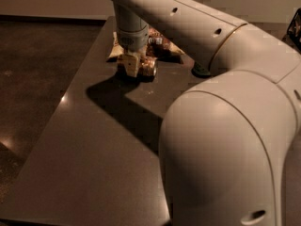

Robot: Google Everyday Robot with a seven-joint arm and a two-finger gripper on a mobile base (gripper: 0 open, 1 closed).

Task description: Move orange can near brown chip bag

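Observation:
The orange can (pixel 147 68) lies on its side at the far end of the table, between my gripper's cream fingers (pixel 130 65). My gripper (pixel 135 67) hangs from the arm straight above it and is opening around the can, low over the table top. The brown chip bag (pixel 161 42) lies flat just behind the gripper, mostly hidden by the wrist and arm; only its dark centre and a cream end show. The can is within a can's length of the bag.
The dark table (pixel 94 145) runs from the near edge to the back wall. A small dark greenish object (pixel 201 70) stands to the right of the can, half hidden under my arm. My arm's large elbow (pixel 225 154) fills the right foreground. Brown floor (pixel 33 69) lies to the left.

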